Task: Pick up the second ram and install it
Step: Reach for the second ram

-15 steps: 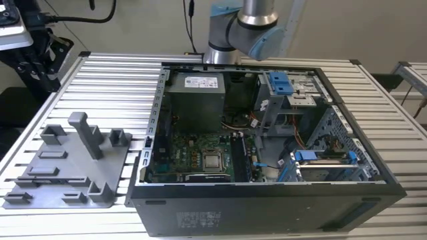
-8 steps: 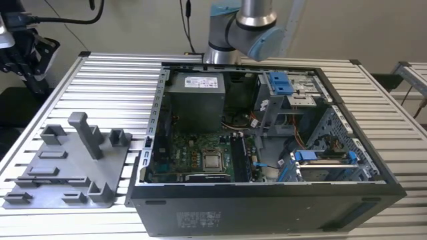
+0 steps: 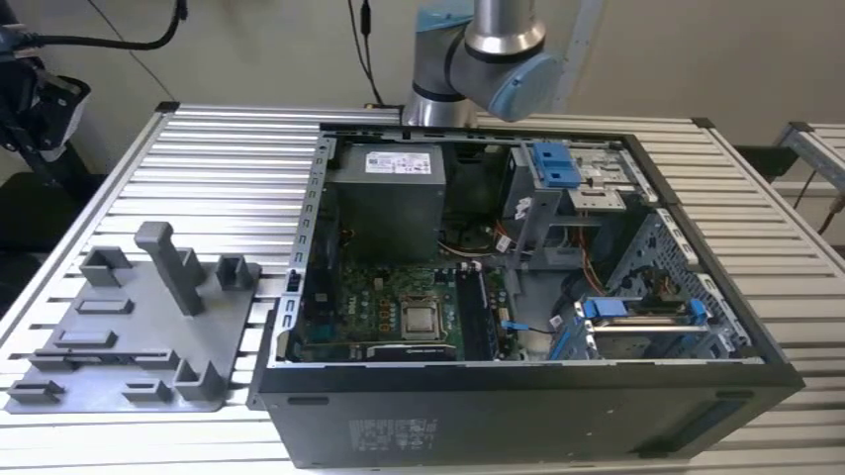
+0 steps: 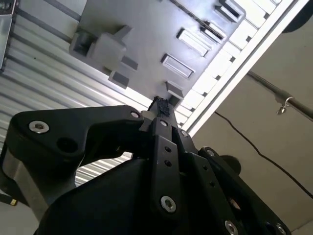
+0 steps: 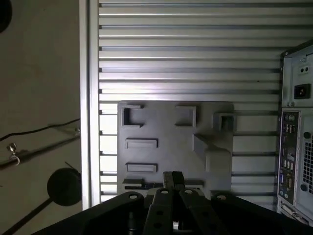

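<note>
Closest to us in both wrist views is the black gripper (image 5: 172,177), its two narrow fingers (image 4: 161,128) pressed together at the tips with nothing visibly between them. It hangs high above a grey tray (image 5: 166,127) of moulded holders and touches none of them. The tray lies flat on a table (image 5: 186,49) of silver slats, near the table's edge. In the exterior view a tall post (image 3: 165,262) stands upright on the tray. In the long holder at the tray's near corner there, a thin dark strip shows edge-on. We take this for the ram (image 3: 59,354), though we cannot be sure of it. In the first wrist view the fingertips overlap that side of the tray, and the strip is hard to make out there. Just beside the tray, on the exterior view's right, an open computer case (image 3: 528,416) lies on its side on the same table. Inside it we see a green motherboard (image 3: 383,297) with a square processor (image 3: 420,319), a grey power supply (image 3: 386,203) behind that, and bright blue clips (image 3: 555,163) on the drive cages. Farthest back, the arm (image 3: 482,59) rises beyond the case's far wall.
</note>
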Robot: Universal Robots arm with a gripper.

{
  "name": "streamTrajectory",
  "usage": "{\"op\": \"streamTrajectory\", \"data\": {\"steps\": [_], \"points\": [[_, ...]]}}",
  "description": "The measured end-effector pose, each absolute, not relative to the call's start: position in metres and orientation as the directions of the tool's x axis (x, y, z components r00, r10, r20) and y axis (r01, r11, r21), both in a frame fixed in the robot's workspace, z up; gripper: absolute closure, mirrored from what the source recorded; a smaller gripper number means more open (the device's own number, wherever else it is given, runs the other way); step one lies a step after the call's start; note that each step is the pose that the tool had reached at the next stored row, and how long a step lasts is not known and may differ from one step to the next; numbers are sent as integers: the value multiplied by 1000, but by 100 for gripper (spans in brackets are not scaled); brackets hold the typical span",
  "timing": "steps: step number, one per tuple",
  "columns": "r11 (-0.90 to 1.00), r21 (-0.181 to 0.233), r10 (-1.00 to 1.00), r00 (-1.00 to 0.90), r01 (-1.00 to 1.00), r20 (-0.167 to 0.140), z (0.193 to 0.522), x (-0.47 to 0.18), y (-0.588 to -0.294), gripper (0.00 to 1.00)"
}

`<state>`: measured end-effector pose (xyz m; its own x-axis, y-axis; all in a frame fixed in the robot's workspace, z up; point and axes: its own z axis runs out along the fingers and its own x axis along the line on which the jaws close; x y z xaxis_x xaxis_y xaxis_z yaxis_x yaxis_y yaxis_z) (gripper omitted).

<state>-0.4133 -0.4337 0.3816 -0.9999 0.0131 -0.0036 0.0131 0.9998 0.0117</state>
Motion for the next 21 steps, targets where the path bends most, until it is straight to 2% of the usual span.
{"op": "streamTrajectory", "data": {"steps": [10,21], "points": [[1000,12,13,-1000,13,-4,379,-407,-439,89],[1000,12,13,-1000,13,-4,376,-406,-475,89]]}}
